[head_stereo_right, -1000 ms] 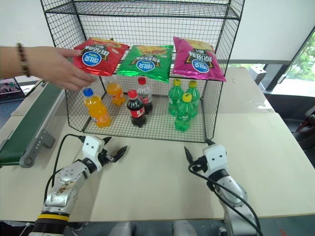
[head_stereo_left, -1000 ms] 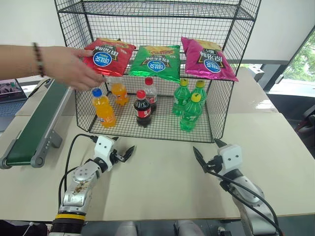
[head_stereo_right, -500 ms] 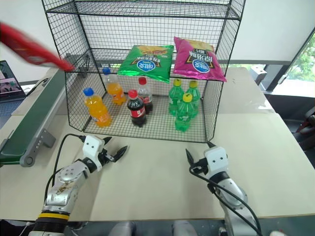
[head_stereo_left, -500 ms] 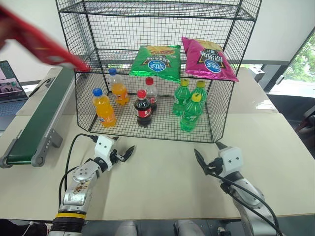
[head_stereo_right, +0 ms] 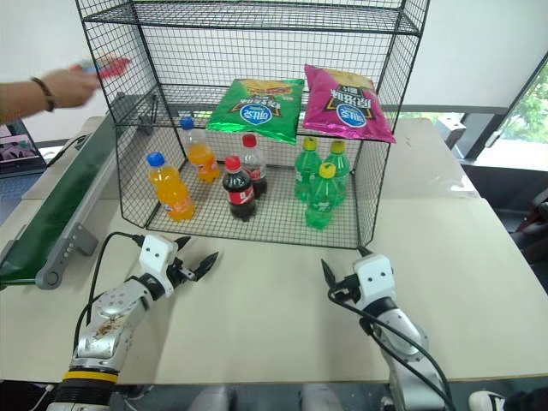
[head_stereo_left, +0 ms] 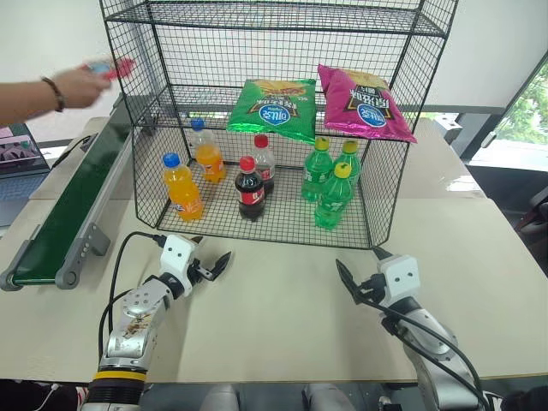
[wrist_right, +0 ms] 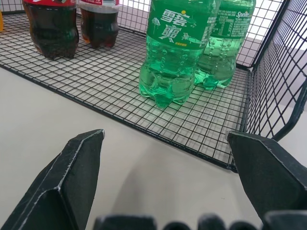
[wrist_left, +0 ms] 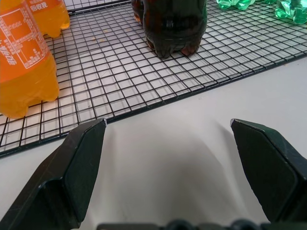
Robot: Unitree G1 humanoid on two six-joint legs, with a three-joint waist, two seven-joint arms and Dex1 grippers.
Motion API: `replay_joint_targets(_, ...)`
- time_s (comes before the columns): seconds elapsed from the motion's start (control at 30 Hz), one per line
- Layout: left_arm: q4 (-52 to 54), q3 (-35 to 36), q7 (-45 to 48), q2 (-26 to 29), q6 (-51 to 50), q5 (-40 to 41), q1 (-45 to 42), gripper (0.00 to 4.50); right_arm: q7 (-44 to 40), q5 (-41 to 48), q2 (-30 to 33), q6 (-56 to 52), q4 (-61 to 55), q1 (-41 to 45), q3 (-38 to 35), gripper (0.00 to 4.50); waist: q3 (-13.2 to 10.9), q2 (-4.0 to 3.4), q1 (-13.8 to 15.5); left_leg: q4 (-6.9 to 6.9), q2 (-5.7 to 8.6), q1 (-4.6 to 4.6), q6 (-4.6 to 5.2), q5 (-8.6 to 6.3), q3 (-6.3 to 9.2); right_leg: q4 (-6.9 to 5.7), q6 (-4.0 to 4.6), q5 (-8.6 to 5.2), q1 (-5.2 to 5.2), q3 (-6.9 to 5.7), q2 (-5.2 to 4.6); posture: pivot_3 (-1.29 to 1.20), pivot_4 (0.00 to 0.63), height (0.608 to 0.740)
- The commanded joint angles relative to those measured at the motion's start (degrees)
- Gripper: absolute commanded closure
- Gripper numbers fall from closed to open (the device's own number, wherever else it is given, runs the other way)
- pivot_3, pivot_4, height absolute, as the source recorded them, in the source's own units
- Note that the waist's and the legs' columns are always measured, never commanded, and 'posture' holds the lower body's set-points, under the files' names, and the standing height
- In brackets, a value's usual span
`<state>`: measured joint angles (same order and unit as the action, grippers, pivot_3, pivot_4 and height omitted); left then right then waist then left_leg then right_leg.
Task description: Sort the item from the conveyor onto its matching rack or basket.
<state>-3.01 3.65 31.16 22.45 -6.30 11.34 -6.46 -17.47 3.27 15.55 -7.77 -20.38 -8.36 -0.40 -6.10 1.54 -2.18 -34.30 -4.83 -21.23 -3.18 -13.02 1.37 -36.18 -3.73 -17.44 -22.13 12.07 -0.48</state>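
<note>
Red crisp bag [head_stereo_left: 110, 68] hung in a person's hand [head_stereo_left: 81, 85] above the conveyor [head_stereo_left: 73, 205], far left of us, nearer our left gripper [head_stereo_left: 216, 264]; both jaws gaped, right gripper [head_stereo_left: 349, 276] too.

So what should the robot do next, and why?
Probably wait with both arms low. A person's hand holds the red crisp bag above the far end of the conveyor, so nothing lies on the belt yet. The left gripper and right gripper are open and empty over the table.
</note>
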Motion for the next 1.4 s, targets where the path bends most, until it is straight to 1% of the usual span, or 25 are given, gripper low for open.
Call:
replay_joint_targets(0.03, 0.1, 1.2, 0.5, 0.7, 1.6, 0.4, -1.0, 0.08, -0.2, 0.0, 0.3, 2.0, -1.5, -0.1, -0.2, 0.0, 0.0, 0.0, 0.0, 0.0, 0.0, 0.0, 0.0, 0.0, 0.01, 0.0, 0.0, 0.0, 0.0, -0.01, 0.0, 0.0, 0.15, 0.74)
replay_joint_targets(0.27, -0.1, 2.4, 1.4, 2.0, 0.7, 1.2, -1.1, 0.08, -0.5, 0.8, 0.3, 1.2, -2.6, 0.2, -0.4, 0.0, 0.0, -0.02, -0.1, -0.01, 0.0, -0.01, 0.0, 0.0, 0.02, -0.01, 0.0, 0.0, 0.0, -0.03, 0.0, 0.0, 0.15, 0.74)
replay_joint_targets(0.37, 2.8, 5.0, 3.0, 3.8, -1.2, 4.2, -0.8, 0.08, -3.0, 2.4, 1.6, 0.3, -4.1, 1.8, -0.3, 0.0, 0.0, -0.05, -0.1, -0.01, 0.0, -0.01, 0.0, 0.0, 0.03, -0.03, 0.01, -0.01, 0.0, -0.04, 0.0, 0.0, 0.15, 0.74)
replay_joint_targets(0.5, 12.6, 11.9, 2.9, 5.9, -12.0, 15.2, -0.1, 0.08, -9.5, 7.3, 5.8, -3.3, -6.9, 6.0, -0.8, 0.0, -0.1, -0.08, -0.2, -0.03, -0.01, -0.06, 0.0, 0.0, 0.04, -0.05, 0.01, -0.01, -0.01, -0.06, 0.0, 0.0, 0.15, 0.74)
replay_joint_targets(0.6, 19.8, 19.1, 0.0, 7.6, -22.1, 24.5, 3.4, 0.08, -15.4, 13.8, 9.1, -6.6, -9.1, 9.9, -1.1, 0.0, -0.1, -0.14, -0.3, -0.09, -0.01, -0.08, 0.01, 0.0, 0.08, -0.05, 0.01, -0.01, 0.0, -0.1, 0.0, 0.0, 0.15, 0.74)
replay_joint_targets(0.7, 24.7, 25.1, -4.3, 7.4, -29.2, 32.9, 6.0, 0.08, -18.3, 17.5, 11.1, -8.6, -10.0, 12.5, -1.2, 0.0, -0.1, -0.16, -0.4, -0.1, -0.02, -0.08, 0.03, -0.01, 0.1, -0.03, 0.01, -0.01, 0.02, -0.11, -0.01, 0.0, 0.15, 0.74)
replay_joint_targets(0.8, 28.5, 34.3, -12.1, 4.7, -34.0, 46.4, 9.8, 0.08, -22.0, 22.4, 11.7, -10.3, -9.7, 16.8, -0.5, 0.0, -0.1, -0.15, -0.4, -0.2, -0.02, -0.11, 0.04, -0.02, 0.2, -0.05, 0.01, -0.01, 0.05, -0.22, -0.01, 0.0, 0.15, 0.74)
replay_joint_targets(0.93, 27.9, 44.0, -21.4, 2.7, -35.3, 61.4, 13.9, 0.08, -24.9, 25.4, 10.4, -11.1, -7.4, 21.6, 1.3, 0.0, -0.1, -0.14, -0.4, -0.39, -0.03, -0.13, 0.1, -0.06, 0.26, -0.11, 0.01, -0.01, 0.1, -0.27, -0.03, 0.0, 0.15, 0.74)
replay_joint_targets(1.03, 25.7, 49.5, -28.4, 1.7, -33.3, 71.0, 15.6, 0.08, -27.9, 26.9, 9.6, -11.0, -6.3, 24.5, 3.2, 0.0, -0.1, -0.11, -0.4, -0.42, -0.02, -0.13, 0.1, -0.06, 0.32, -0.13, 0.01, -0.01, 0.1, -0.33, -0.03, 0.0, 0.15, 0.74)
replay_joint_targets(1.1, 24.3, 52.2, -31.9, 1.3, -31.7, 75.9, 16.7, 0.08, -29.5, 28.0, 9.3, -11.3, -6.2, 25.9, 4.3, 0.0, -0.1, -0.12, -0.2, -0.43, -0.01, -0.13, 0.1, -0.06, 0.34, -0.13, 0.01, -0.01, 0.11, -0.34, -0.05, 0.0, 0.15, 0.74)
replay_joint_targets(1.27, 19.7, 54.9, -36.7, 0.8, -30.7, 86.7, 20.6, 0.08, -31.8, 30.7, 8.5, -12.6, -5.8, 29.7, 5.8, 0.0, -0.1, -0.13, -0.2, -0.4, -0.02, -0.13, 0.08, -0.07, 0.34, -0.1, 0.03, -0.02, 0.08, -0.36, -0.06, 0.0, 0.15, 0.74)
replay_joint_targets(1.4, 18.0, 54.2, -38.7, 0.2, -29.5, 90.5, 22.5, 0.08, -32.3, 31.3, 7.7, -12.9, -4.7, 32.1, 6.4, 0.0, -0.1, -0.12, -0.1, -0.4, -0.02, -0.13, 0.06, -0.06, 0.35, -0.09, 0.06, -0.04, 0.0, -0.4, -0.06, 0.0, 0.15, 0.74)
